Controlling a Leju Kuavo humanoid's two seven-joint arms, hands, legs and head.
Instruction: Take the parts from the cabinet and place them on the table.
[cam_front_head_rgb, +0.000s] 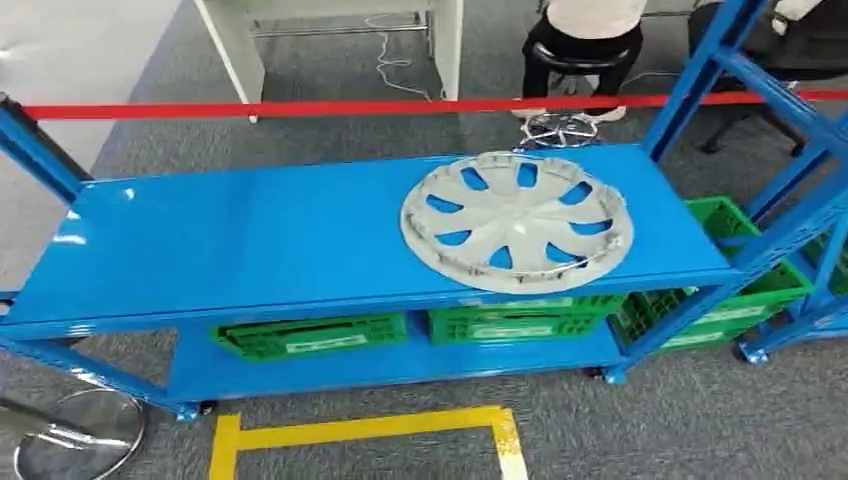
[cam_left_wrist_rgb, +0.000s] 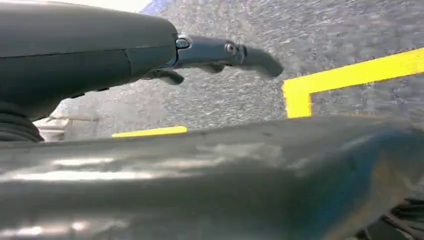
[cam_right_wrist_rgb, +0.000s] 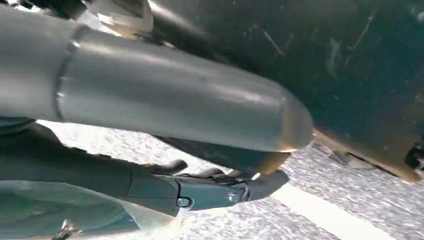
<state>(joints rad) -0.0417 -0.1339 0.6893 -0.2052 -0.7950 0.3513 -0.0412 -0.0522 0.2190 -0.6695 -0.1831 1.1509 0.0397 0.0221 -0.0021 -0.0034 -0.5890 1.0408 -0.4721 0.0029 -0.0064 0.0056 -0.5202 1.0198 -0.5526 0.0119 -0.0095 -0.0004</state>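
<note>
A silver-grey wheel cover (cam_front_head_rgb: 516, 220) lies flat on the top shelf of the blue cabinet (cam_front_head_rgb: 250, 240), right of the shelf's middle, its rim reaching almost to the front edge. It is the one part I see on that shelf. My left hand (cam_left_wrist_rgb: 210, 54) hangs over the grey carpet beside a yellow floor line (cam_left_wrist_rgb: 350, 75), fingers stretched out and holding nothing. My right hand (cam_right_wrist_rgb: 210, 190) also hangs above the floor, fingers apart and empty.
Green crates (cam_front_head_rgb: 310, 335) (cam_front_head_rgb: 515, 322) (cam_front_head_rgb: 720, 290) sit on the lower shelf and to the right. Blue rack uprights (cam_front_head_rgb: 700, 75) rise at the right. A red barrier tape (cam_front_head_rgb: 300, 108) runs behind the cabinet. A person sits on a stool (cam_front_head_rgb: 585, 40) beyond it. A yellow floor marking (cam_front_head_rgb: 360, 430) lies in front.
</note>
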